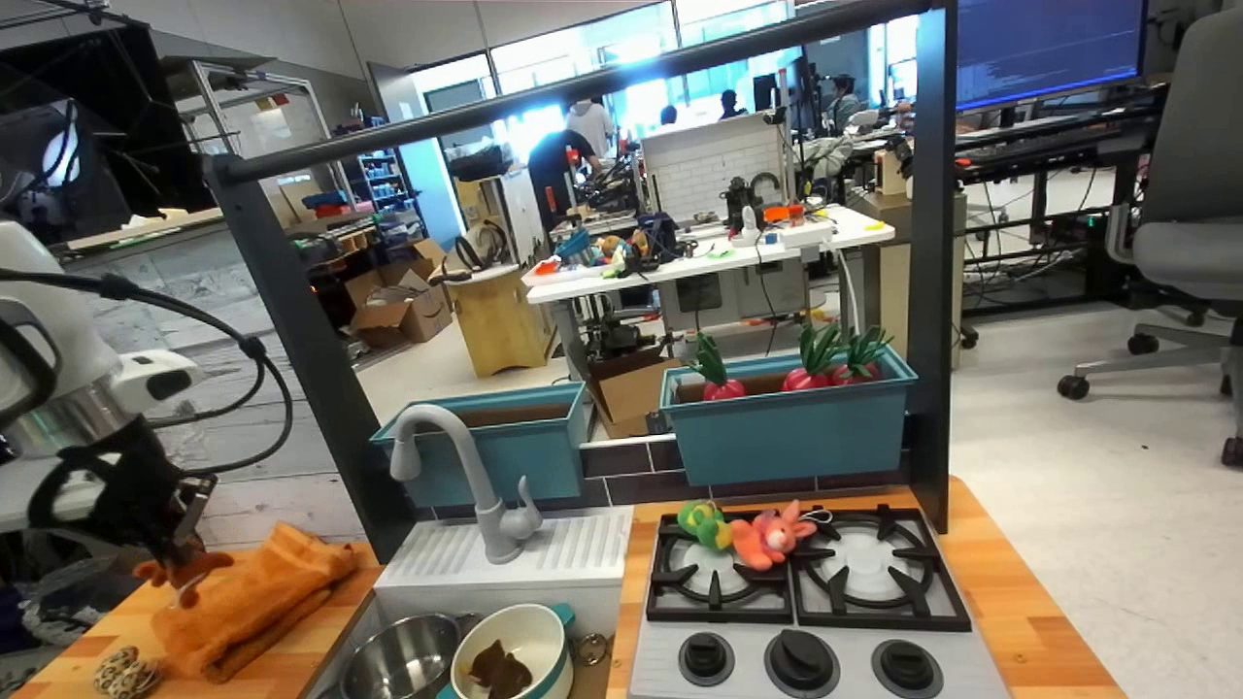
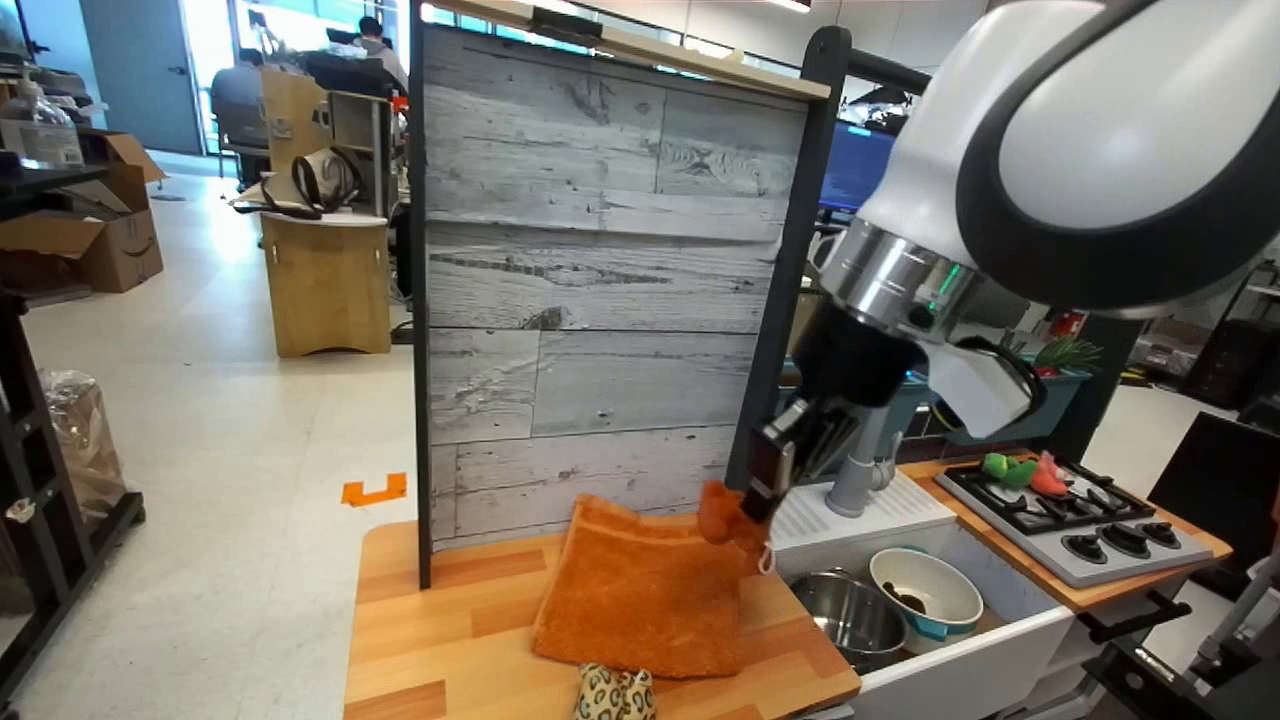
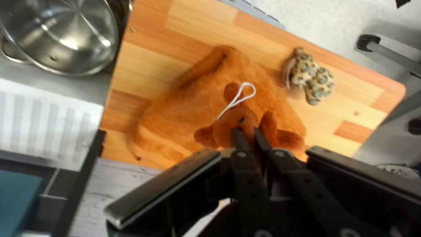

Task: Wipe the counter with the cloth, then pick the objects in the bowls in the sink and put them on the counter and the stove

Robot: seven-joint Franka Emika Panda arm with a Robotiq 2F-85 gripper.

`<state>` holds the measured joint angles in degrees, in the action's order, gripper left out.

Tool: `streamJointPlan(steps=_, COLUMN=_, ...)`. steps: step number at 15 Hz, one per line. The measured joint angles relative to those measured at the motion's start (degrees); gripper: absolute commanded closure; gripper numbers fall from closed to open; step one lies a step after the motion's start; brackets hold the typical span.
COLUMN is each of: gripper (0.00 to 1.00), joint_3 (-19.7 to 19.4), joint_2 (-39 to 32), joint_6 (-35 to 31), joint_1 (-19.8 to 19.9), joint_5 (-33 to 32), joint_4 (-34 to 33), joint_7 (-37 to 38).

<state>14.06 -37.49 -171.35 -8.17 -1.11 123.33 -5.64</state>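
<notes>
On stove [image 1: 798,604]: toys [image 1: 764,536], in both exterior views only.

The white Franka Panda arm [image 2: 1110,155] slants down toward the orange cloth [image 2: 640,600], its silver wrist collar [image 2: 890,272] tilted. The Robotiq gripper [image 3: 246,131] hangs over that cloth, pointing downward; its two slender black fingers [image 3: 242,153] are nearly together, pinching an orange plush toy [image 3: 225,129] between their tips.

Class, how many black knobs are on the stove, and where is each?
3, in a row across the front of the stove: left knob, middle knob and right knob, all visible in both exterior views.
</notes>
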Motion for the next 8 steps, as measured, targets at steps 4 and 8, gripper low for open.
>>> streamJointPlan(steps=4, gripper=0.98, joint_3=4.2, joint_2=-3.8, joint_6=-1.4, joint_1=-0.2, joint_5=0.2, joint_4=-6.9, joint_7=0.0)
streamJointPlan(steps=8, gripper=0.92, joint_3=3.7, joint_2=-10.6, joint_6=-1.4, joint_1=-0.3, joint_5=0.2, joint_4=-14.5, joint_7=-0.1)
